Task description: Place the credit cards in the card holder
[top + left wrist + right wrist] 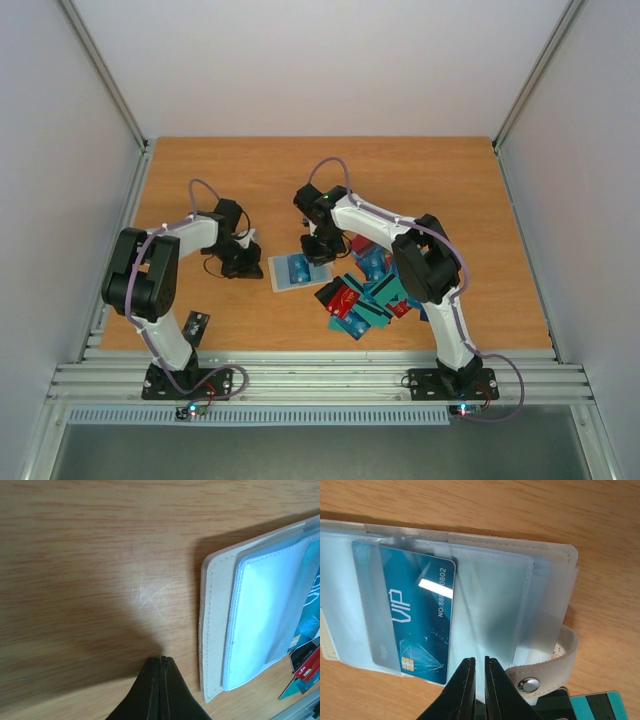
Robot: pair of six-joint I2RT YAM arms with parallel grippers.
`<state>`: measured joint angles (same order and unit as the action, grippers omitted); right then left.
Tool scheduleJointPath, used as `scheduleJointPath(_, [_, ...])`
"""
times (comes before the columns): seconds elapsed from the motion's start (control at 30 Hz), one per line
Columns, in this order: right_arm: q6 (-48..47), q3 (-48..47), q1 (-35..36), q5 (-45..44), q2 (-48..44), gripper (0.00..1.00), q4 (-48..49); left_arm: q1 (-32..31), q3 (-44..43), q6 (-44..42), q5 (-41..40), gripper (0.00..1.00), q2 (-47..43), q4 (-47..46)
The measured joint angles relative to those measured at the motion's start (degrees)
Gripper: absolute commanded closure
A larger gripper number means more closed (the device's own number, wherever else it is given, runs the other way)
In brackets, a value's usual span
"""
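Note:
The cream card holder (290, 271) lies open on the wooden table, clear sleeves up. A teal VIP card (415, 620) sits in its left sleeve. The loose credit cards (365, 295), teal, red and black, lie in a heap just right of the holder. My left gripper (246, 264) is shut and empty, its tip (161, 657) low at the table beside the holder's left edge (216, 630). My right gripper (318, 250) hovers over the empty clear sleeves (495, 605), its jaws (479, 659) parted by a narrow slit with nothing between them. The clasp strap (555, 672) curls at the right.
A small black object (195, 327) lies near the left arm's base. Grey walls and metal rails surround the table (200, 180). A few loose cards show in the left wrist view (305, 665) and the right wrist view (592, 705).

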<state>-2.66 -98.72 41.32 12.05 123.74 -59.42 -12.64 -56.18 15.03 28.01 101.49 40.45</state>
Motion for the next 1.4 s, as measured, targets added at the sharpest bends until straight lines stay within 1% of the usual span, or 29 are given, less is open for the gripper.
scheduleJointPath(0.5, [-0.11, -4.57, 2.47, -3.3, 4.85, 0.92, -1.53, -0.61, 0.0, 0.0, 0.09, 1.0, 0.02, -0.02])
scheduleJointPath(1.4, [-0.26, -10.4, 3.54, -1.53, 8.41, 0.92, -4.02, -0.72, 0.0, -0.02, 2.62, 1.0, 0.79, -0.7])
